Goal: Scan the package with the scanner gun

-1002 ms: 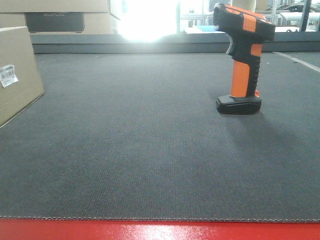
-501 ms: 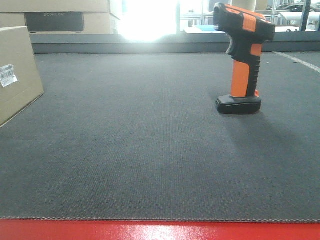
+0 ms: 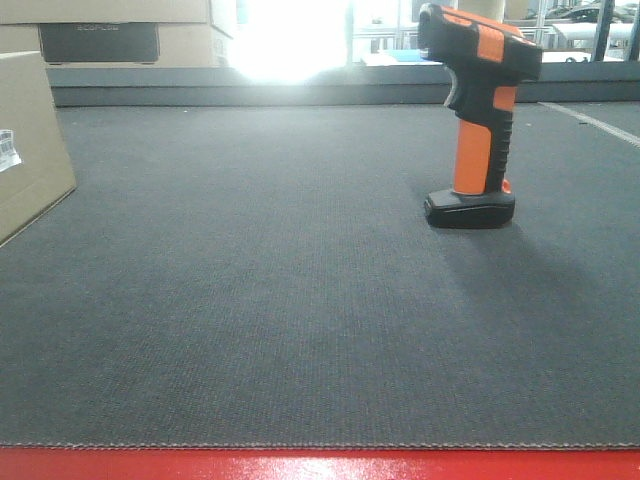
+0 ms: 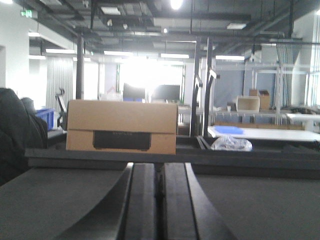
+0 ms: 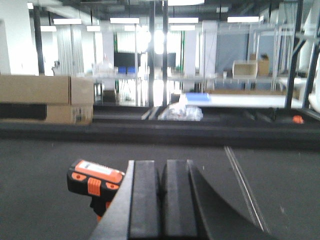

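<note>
The scanner gun (image 3: 476, 120) stands upright on its black foot at the right of the dark mat, head pointing left. It also shows in the right wrist view (image 5: 95, 184), left of and beyond my right gripper (image 5: 160, 172), which is shut and empty. The package (image 3: 28, 140) is a tan box at the left edge of the front view, its white label partly cut off. My left gripper (image 4: 158, 172) is shut and empty, well above the mat, with neither task object in its view.
The dark grey mat (image 3: 280, 290) ends in a red front edge (image 3: 320, 465). Pale boxes with a dark printed panel (image 3: 100, 42) stand behind the mat's raised back rim; they also show in the left wrist view (image 4: 121, 127). A white line (image 5: 242, 185) runs along the mat's right.
The whole front view has shifted slightly left: the scanner gun and the package both sit a little further left in frame, and the package label is more cut off.
</note>
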